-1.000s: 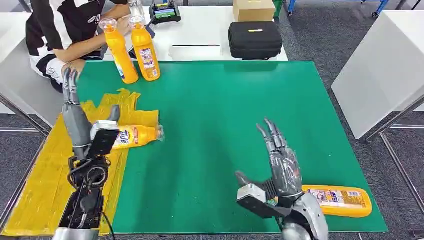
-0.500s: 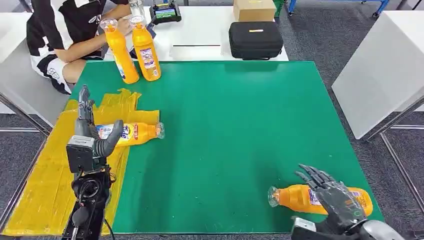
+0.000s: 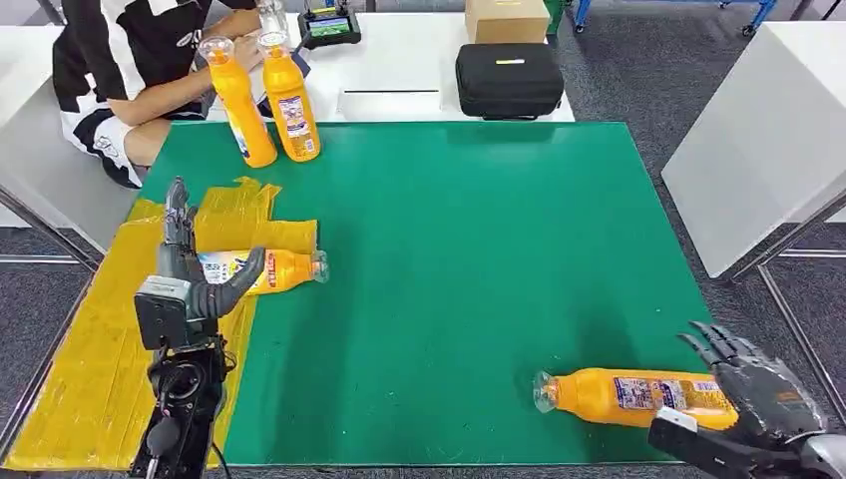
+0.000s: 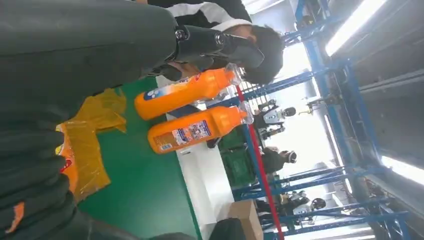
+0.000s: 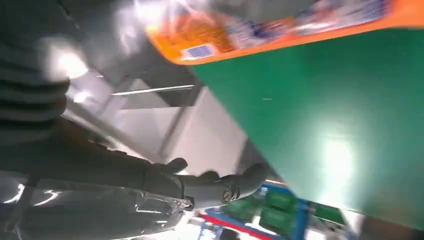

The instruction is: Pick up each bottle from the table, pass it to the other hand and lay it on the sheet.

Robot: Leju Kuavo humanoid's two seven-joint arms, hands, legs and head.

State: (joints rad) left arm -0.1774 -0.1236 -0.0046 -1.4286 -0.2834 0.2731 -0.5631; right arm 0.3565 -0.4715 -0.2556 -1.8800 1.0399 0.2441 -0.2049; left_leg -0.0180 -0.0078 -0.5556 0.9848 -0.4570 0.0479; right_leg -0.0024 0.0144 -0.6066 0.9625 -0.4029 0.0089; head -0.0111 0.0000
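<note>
A green tabletop (image 3: 449, 259) takes up the middle of the room, with grey carpet around it and white tables on either side. At its near right corner the right hand (image 3: 763, 399) hangs off the edge, fingers spread and holding nothing, just beside the base of 1 orange bottle (image 3: 638, 395) lying along the near edge with its cap pointing left. Along the left edge lies a crumpled yellow sheet (image 3: 90, 359). The left hand (image 3: 195, 279) hovers over it, fingers apart and empty, in front of a second lying bottle (image 3: 274, 269) that rests partly on the sheet. At the far left corner stand 2 upright bottles (image 3: 261, 100), with a seated person (image 3: 130, 60) just beyond them. Past the far edge, a black case (image 3: 509, 80) and a cardboard box (image 3: 507, 20) sit on a white table.
</note>
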